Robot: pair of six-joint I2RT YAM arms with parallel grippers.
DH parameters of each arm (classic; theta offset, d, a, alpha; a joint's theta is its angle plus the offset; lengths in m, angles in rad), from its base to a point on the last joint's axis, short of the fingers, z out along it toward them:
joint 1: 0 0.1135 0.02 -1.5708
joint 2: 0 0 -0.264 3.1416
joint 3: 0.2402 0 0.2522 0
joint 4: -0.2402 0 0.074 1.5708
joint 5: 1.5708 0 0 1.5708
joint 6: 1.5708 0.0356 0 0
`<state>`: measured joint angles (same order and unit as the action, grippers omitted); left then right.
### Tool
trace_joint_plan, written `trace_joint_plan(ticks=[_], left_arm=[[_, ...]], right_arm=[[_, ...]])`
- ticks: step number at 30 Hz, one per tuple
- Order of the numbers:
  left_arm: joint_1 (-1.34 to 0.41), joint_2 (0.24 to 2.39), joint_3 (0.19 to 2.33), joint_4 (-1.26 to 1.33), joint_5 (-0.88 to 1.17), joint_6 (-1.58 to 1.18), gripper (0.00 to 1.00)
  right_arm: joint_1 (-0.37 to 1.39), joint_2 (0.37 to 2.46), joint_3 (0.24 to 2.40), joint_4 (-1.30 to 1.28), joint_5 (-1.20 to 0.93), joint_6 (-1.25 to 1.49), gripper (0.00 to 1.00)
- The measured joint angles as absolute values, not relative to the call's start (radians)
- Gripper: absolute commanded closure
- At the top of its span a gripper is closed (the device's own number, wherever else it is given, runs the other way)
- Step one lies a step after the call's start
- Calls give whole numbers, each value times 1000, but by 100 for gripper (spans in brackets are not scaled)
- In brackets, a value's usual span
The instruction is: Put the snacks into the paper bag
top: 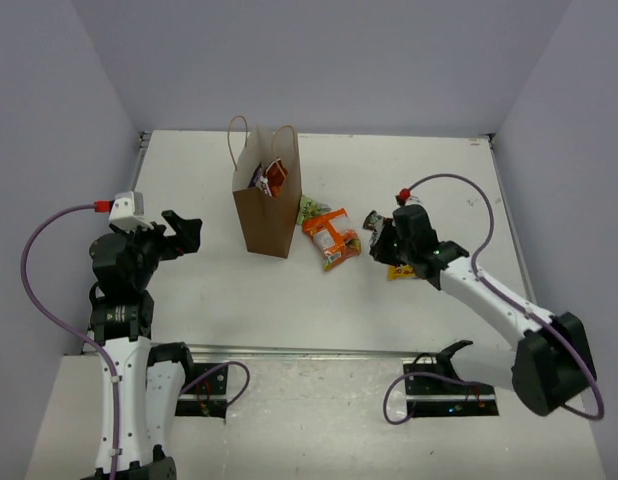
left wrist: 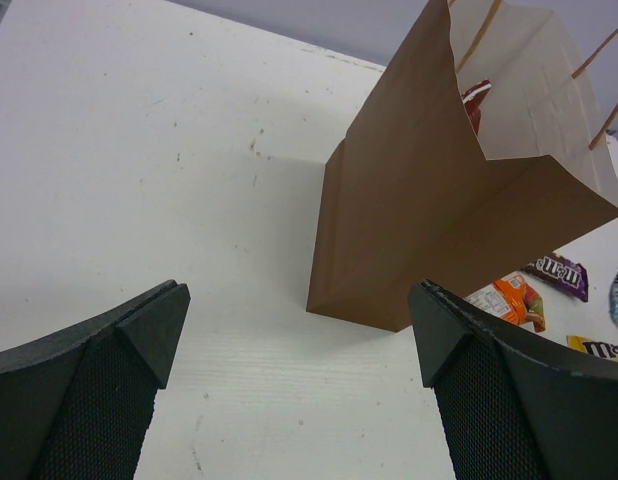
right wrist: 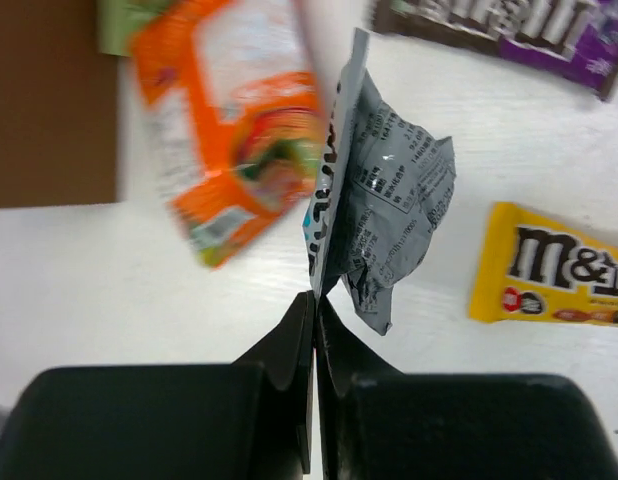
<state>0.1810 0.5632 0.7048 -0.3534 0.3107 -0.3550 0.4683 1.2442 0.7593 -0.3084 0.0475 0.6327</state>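
Fingers [left wrist: 99,400] of the left gripper [left wrist: 297,300] stand spread as wide as they go, holding nothing and touching nothing, and hang above the white table [top: 209,290] near the left side of the paper bag [top: 264,215]. The bag stands upright with its mouth open. A red packet [top: 274,178] is already inside, leaning against the far wall. Just right of the bag's base lie a green packet [top: 309,208] and, in front of it, an orange packet [top: 331,237]; both are on the table, outside the bag. Further right, the right gripper [right wrist: 315,300] has its jaws pressed fully together on the thin crimped edge of a grey foil packet [right wrist: 389,200], which stands on edge out from the fingertips. It has left the table. A purple M&M's packet [right wrist: 509,25] and a yellow M&M's packet [right wrist: 554,265] lie flat just beside it, untouched. Judgement on handling: the packets look light, soft and crinkly, with slick film that could slide out of a shallow pinch. The flat end seam is the stiffest place to take hold. The body would crush or pop under a hard squeeze, and a packet gripped by one edge is likely to swing. The bag is stiff paper but light, and could tip if nudged at the rim.
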Motion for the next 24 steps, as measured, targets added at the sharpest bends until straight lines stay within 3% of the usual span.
trace_joint_plan(ticks=[4, 7, 15, 24], left_arm=[[181, 563, 705, -353, 311, -355, 0], [181, 563, 705, -353, 310, -355, 0], [181, 563, 705, -353, 310, -355, 0], [181, 562, 705, -353, 310, -355, 0]], right_arm=[[537, 1090, 836, -342, -23, 639, 100], [604, 1115, 992, -376, -91, 639, 100], [727, 1417, 1519, -436, -253, 628, 100], [759, 1724, 1911, -504, -363, 635, 100]])
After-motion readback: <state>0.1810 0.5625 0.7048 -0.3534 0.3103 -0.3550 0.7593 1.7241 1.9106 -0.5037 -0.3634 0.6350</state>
